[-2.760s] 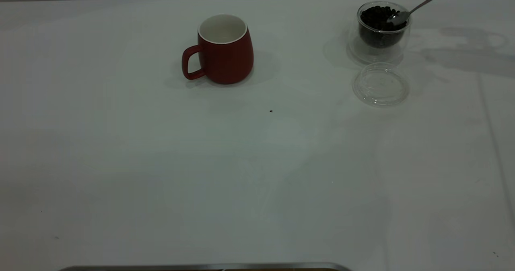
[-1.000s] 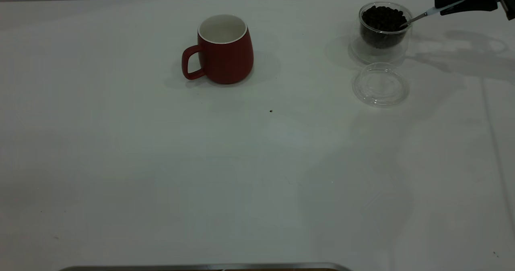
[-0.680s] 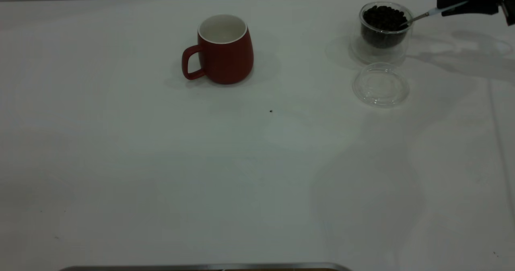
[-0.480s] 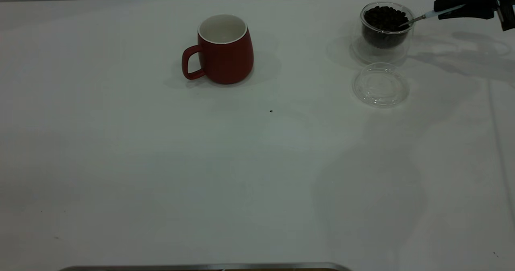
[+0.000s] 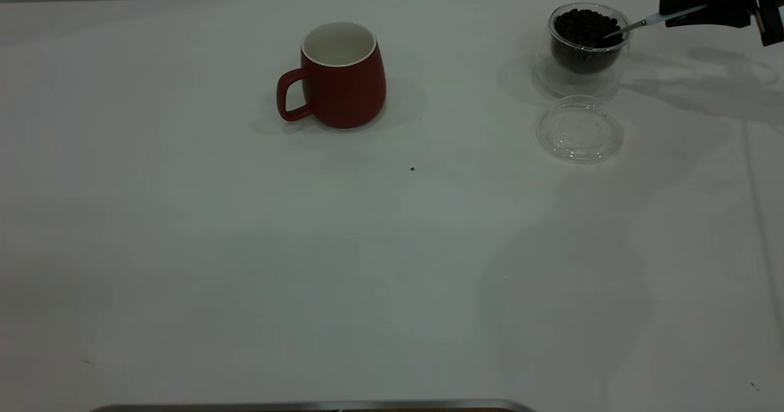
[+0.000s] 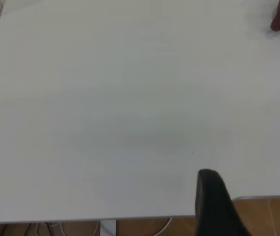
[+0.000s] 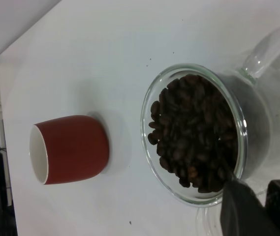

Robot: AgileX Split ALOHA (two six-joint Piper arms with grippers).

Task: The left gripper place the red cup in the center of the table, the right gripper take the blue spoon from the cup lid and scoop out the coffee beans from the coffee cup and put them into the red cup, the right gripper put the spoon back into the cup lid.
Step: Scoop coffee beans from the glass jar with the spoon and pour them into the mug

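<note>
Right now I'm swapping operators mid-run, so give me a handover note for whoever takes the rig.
Right end effector: shut on the blue spoon, its bowl in the coffee beans of the coffee cup.
Left end effector: parked over bare table, grip unclear.
Red cup: upright mid-table, placed; no beans visible inside.
Cup lid: empty, beside the coffee cup.
Left: lift the scoop, tip it into the red cup, return spoon to lid.

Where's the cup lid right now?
In the exterior view the cup lid lies flat on the table at the right, just in front of the coffee cup and well right of the red cup; nothing lies in it.
</note>
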